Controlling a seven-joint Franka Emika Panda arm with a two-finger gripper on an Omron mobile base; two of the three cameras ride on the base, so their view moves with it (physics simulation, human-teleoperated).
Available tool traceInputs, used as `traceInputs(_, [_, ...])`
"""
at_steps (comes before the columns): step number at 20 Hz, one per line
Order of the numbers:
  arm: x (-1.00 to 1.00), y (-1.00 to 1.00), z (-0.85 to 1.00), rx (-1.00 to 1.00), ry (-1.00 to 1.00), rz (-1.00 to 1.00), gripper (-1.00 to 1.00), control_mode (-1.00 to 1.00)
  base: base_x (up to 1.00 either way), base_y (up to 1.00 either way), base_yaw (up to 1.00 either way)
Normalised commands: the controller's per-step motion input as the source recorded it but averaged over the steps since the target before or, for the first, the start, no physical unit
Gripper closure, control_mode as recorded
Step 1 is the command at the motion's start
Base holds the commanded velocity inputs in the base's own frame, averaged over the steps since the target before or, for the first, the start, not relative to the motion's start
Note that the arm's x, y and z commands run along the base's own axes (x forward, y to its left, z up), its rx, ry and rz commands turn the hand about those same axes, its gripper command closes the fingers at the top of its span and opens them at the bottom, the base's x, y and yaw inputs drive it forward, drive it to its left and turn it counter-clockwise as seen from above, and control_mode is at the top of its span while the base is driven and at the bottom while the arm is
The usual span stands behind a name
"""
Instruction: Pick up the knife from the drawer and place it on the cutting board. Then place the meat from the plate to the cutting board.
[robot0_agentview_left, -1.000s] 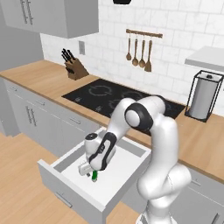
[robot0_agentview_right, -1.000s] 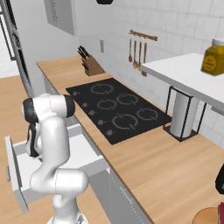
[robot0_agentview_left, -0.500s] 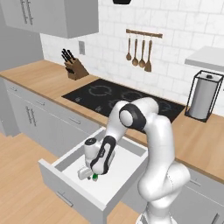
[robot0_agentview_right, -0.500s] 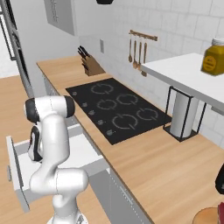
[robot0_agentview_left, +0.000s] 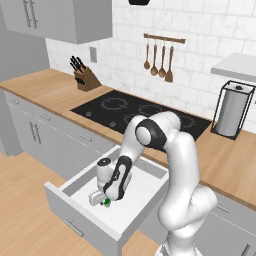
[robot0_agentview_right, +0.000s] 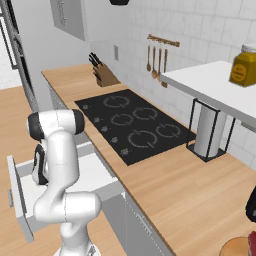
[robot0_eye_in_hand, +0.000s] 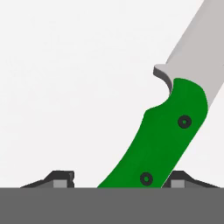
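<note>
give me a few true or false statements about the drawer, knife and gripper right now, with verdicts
1. The drawer is pulled open. True.
2. The knife has a black handle. False: its handle is bright green, with a pale blade.
3. The gripper is down inside the drawer, at the knife. True.
4. In the hand view the knife's handle lies between the two fingertips. True.
5. The knife already lies on a cutting board. False: it is in the drawer, on its pale floor.
6. The knife block stands inside the drawer. False: it stands on the counter, left of the cooktop.
</note>
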Motion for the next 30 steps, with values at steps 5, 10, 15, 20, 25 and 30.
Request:
traceInputs(5, [0.13, -0.02, 0.18, 0.0, 0.01, 0.0, 1.0, -1.0, 0.0, 0.0, 0.0])
traceInputs(10, [0.07, -0.01, 0.48, 0.0, 0.03, 0.0, 1.0, -1.0, 0.0, 0.0, 0.0])
traceInputs(15, [0.0, 0.01, 0.76, 0.0, 0.0, 0.0, 1.0, -1.0, 0.0, 0.0, 0.0])
traceInputs(20, [-0.05, 0.06, 1.0, 0.0, 0.01, -0.04, 1.0, -1.0, 0.0, 0.0, 0.0])
traceInputs(25, [-0.17, 0.0, 1.0, 0.0, 0.02, -0.07, 1.0, -1.0, 0.0, 0.0, 0.0])
traceInputs(30, [-0.25, -0.11, 0.93, -0.02, 0.01, -0.05, 1.0, -1.0, 0.0, 0.0, 0.0])
